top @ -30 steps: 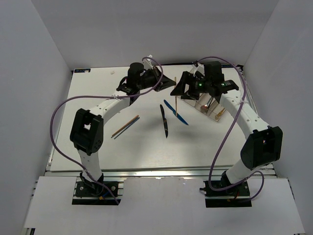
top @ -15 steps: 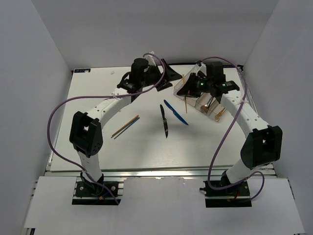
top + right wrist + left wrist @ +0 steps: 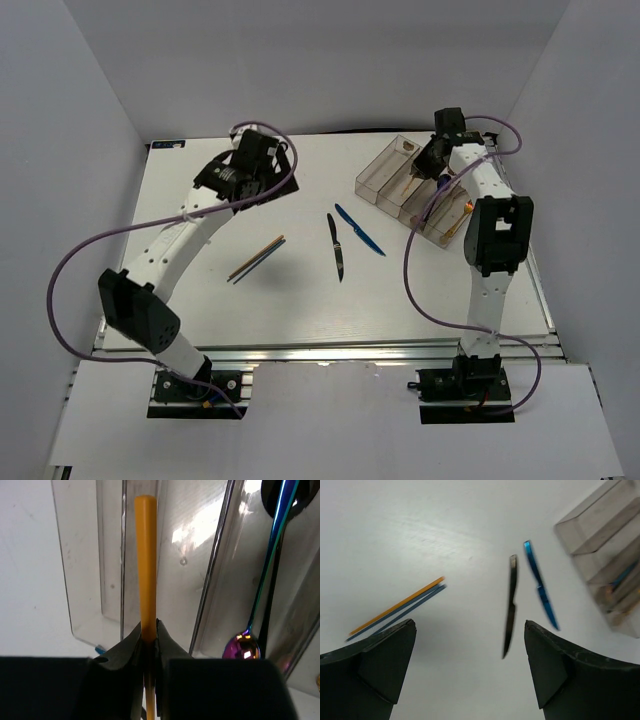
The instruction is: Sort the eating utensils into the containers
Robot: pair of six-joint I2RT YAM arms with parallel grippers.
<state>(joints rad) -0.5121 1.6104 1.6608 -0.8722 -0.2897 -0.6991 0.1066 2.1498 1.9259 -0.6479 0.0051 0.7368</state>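
My right gripper [image 3: 149, 630] is shut on an orange chopstick [image 3: 146, 555], which points out over the clear smoky-grey tray [image 3: 210, 565]. An iridescent spoon [image 3: 270, 580] lies in the compartment to the right. In the top view the right gripper [image 3: 428, 165] hangs over the tray [image 3: 375, 172] at the back right. My left gripper [image 3: 470, 640] is open with nothing between its fingers, above the table; in the top view it [image 3: 272, 178] is at the back left. On the table lie thin chopsticks [image 3: 395, 607], a black knife [image 3: 510, 605] and a blue knife [image 3: 540, 590].
White walls close in the table on three sides. The tray [image 3: 600, 535] sits at an angle near the right wall. Purple cables loop off both arms. The chopsticks [image 3: 257, 258], black knife [image 3: 336, 245] and blue knife [image 3: 359, 229] lie mid-table.
The left gripper opened, let go of the chopstick and drew back to the left. The right gripper shut on that chopstick and swung right over the tray.
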